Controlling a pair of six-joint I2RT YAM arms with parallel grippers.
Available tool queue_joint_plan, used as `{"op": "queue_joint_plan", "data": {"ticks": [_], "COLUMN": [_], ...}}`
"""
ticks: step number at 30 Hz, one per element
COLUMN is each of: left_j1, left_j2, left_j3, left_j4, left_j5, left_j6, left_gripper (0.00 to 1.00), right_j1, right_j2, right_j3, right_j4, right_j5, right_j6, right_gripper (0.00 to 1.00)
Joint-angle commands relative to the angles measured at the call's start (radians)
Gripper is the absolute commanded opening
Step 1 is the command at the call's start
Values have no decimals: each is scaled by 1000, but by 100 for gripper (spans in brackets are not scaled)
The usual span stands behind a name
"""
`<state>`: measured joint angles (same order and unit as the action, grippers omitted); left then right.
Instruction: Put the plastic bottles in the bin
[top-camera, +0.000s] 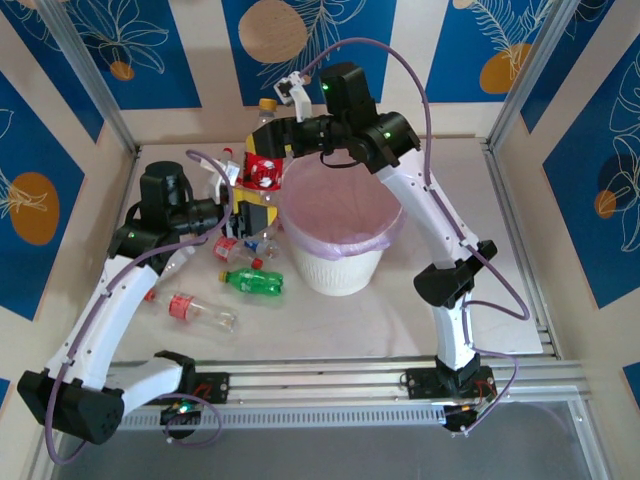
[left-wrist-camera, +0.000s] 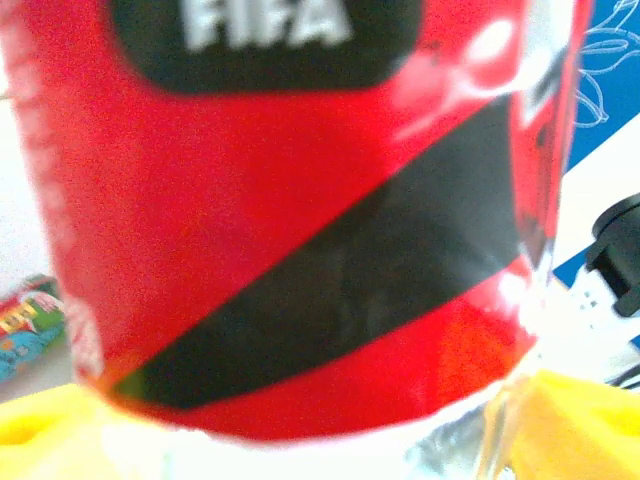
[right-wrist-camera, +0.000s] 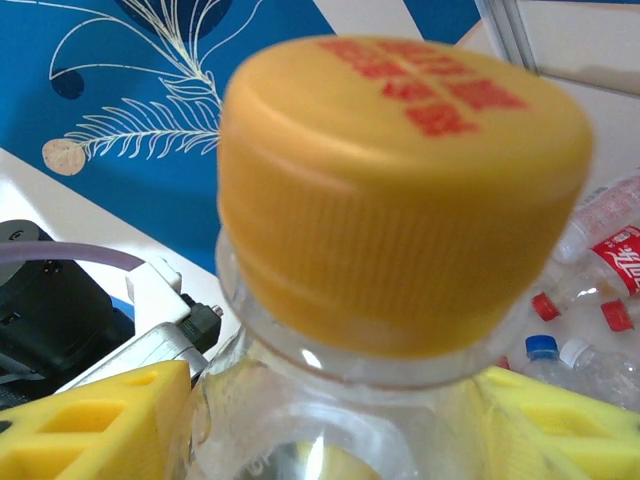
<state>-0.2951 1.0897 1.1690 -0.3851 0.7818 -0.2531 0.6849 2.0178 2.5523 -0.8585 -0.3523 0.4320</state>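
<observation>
The white table sits inside walls of blue leaf-patterned panels, with both arms reaching in from the near rail. The right arm arches over the back of the bin, its forearm crossing above the far rim. The left arm angles in from the near left.

The bin, white and ribbed with a pink liner, stands in the middle of the table with its mouth uncovered. Just beside its far-left rim a yellow-capped bottle stands upright with a red and black label, outside the bin.

The left gripper sits at this bottle. In the left wrist view its yellow pads are spread wide apart at either side of the label, with clear plastic showing between the label and the right pad. The right gripper comes in from the right. In the right wrist view its yellow fingers are closed against both sides of the clear shoulder, just under the cap.

Loose bottles lie on the table between the left arm and the bin, far below the left gripper. They include a green bottle near the bin's foot and a red-labelled one nearer the rail. More bottles with red and blue caps show past the cap in the right wrist view.
</observation>
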Motion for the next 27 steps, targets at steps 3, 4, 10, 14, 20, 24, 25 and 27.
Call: {"op": "queue_joint_plan", "data": {"ticks": [3, 4, 10, 14, 20, 24, 25, 27], "left_j1": [-7, -8, -7, -7, -2, 17, 27, 49], "left_j2": [-41, -50, -119, -143, -130, -135, -138, -149], "left_j3": [11, 3, -24, -15, -11, -46, -60, -87], "left_j4": [21, 9, -127, -209, -385, -459, -468, -471], "left_j5": [-3, 2, -54, -84, -239, -310, -323, -337], "left_j6": [16, 19, 49, 19, -98, -158, -172, -194], "left_gripper": [100, 100, 100, 100, 100, 100, 99, 99], "right_j1": [-11, -17, -100, -143, -230, -263, -264, -264], "right_j2": [-74, -82, -98, -133, -231, -314, -340, -394], "right_j3": [-39, -40, -3, -8, -76, -185, -229, -316], "right_j4": [140, 166, 258, 274, 207, 110, 90, 69], "right_j5": [9, 20, 31, 52, 61, 85, 103, 131], "right_j6": [7, 11, 59, 47, -6, -88, -114, -156], "right_gripper": [54, 53, 51, 51, 49, 47, 46, 45]}}
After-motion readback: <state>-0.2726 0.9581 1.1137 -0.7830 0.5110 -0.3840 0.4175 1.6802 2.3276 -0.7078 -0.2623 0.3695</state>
